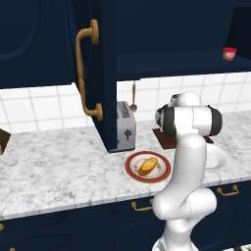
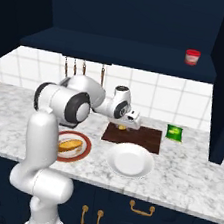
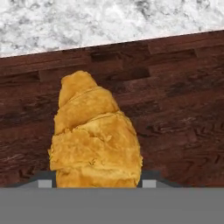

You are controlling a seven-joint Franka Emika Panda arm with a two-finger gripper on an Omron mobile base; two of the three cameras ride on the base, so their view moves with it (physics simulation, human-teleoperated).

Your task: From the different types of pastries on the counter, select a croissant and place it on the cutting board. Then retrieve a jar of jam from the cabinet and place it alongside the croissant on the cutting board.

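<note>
Currently, left base view: arm rises lower right and its own elbow blocks most of the cutting board (image 1: 164,139); just a dark sliver shows mid-right. Bread roll (image 1: 148,166) sits on a red-rimmed plate (image 1: 132,169) at centre-bottom of the marbled surface (image 1: 59,162). Cabinet (image 1: 105,73) door hangs open, brass handle (image 1: 84,73) left of centre. Jar of jam (image 1: 229,53) is on the cabinet shelf, upper right, small and fully in view. Toaster (image 1: 125,126) is tucked behind the door.

Right base view: pincer (image 2: 127,124) is low over the left part of the board (image 2: 145,139), centre frame. A speck of orange under it is the croissant (image 2: 122,127), too small here to tell whether it rests on the wood. Jar (image 2: 192,57) is upper right, well apart from the arm. Empty white plate (image 2: 130,160) is just in front of the board; a green packet (image 2: 174,132) lies to its right.

Hand view: croissant (image 3: 94,135) fills centre-left, between the fingertips (image 3: 148,177) at the bottom edge, board grain (image 3: 183,109) behind it. Fingers look set against both flanks, so I read it as clamped on the croissant, though the contact is cut off by the frame bottom.

Handling, my judgement: light, flaky, crushable, so grip lightly across the thick middle. The jar is rigid, smooth and heavier; take it around the body below the pale band.
</note>
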